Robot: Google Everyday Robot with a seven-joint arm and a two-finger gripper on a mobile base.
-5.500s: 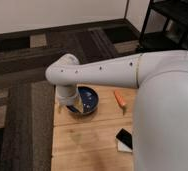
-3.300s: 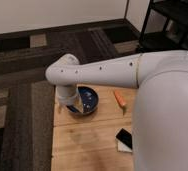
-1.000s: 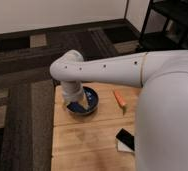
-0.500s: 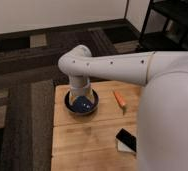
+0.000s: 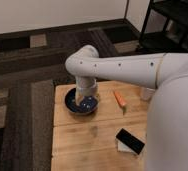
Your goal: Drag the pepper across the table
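Your tool (image 5: pixel 86 96), whose grip I cannot tell, seems to hang over the bowl (image 5: pixel 73 106); the pepper (image 5: pixel 119 98) lies untouched on the desk (image 5: pixel 87 145), so the drag is not yet begun.

Lighting: soft, even indoor light from overhead, moderately bright; colours muted. Brightest areas: top of the white arm (image 5: pixel 122 67) and the pale wall (image 5: pixel 52 12). Shade: grey underside of the arm; the tool (image 5: pixel 87 98), hanging straight down over the blue bowl (image 5: pixel 73 106) at the far left of the tabletop (image 5: pixel 87 145), sits in that shade. Pale tabletop with a mild sheen and a soft dark rim of shadow around the bowl. Darkest areas: carpet (image 5: pixel 22 100), black shelf (image 5: pixel 172 25)
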